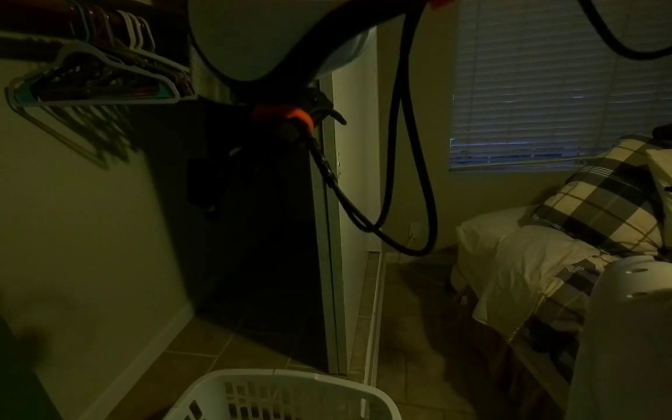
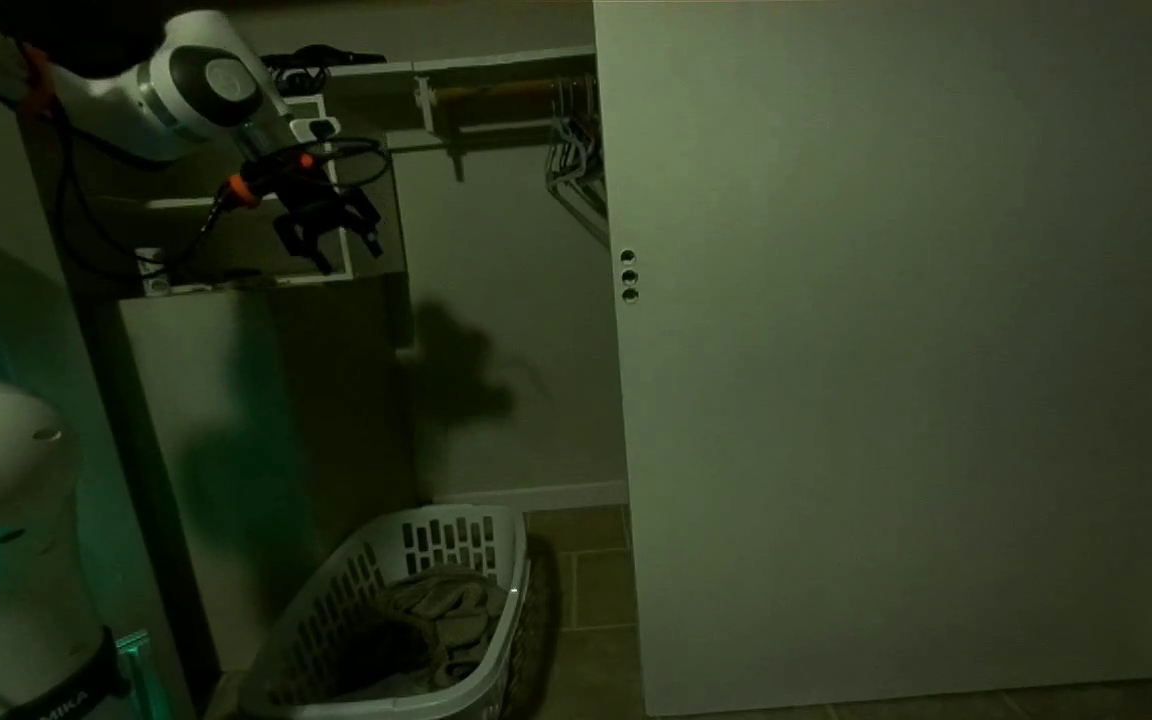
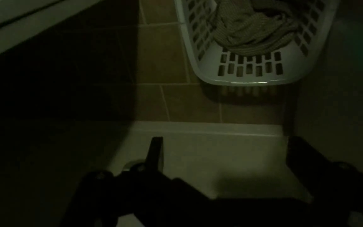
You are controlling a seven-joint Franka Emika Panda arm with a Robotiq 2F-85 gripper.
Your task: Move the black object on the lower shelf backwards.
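The black object (image 2: pixel 240 273) sat in gloom; with my empty pincer (image 2: pixel 349 256) spread, I feared misjudging depth and clipping the lower shelf (image 2: pixel 311 281).

An exterior view shows one white item (image 2: pixel 153 272) by the left edge of the lower shelf (image 2: pixel 311 280) and one black object (image 2: pixel 239 273) near its front edge. Elsewhere: one gripper (image 2: pixel 349 257) with two fingers (image 3: pixel 154 154), one basket (image 3: pixel 254 79), one door (image 2: pixel 886 350) with three round holes (image 2: pixel 629 276), one bed (image 1: pixel 517 251), two pillows (image 1: pixel 610 198), one blind (image 1: pixel 546 87); hangers (image 1: pixel 108 102) overlap too much to count.
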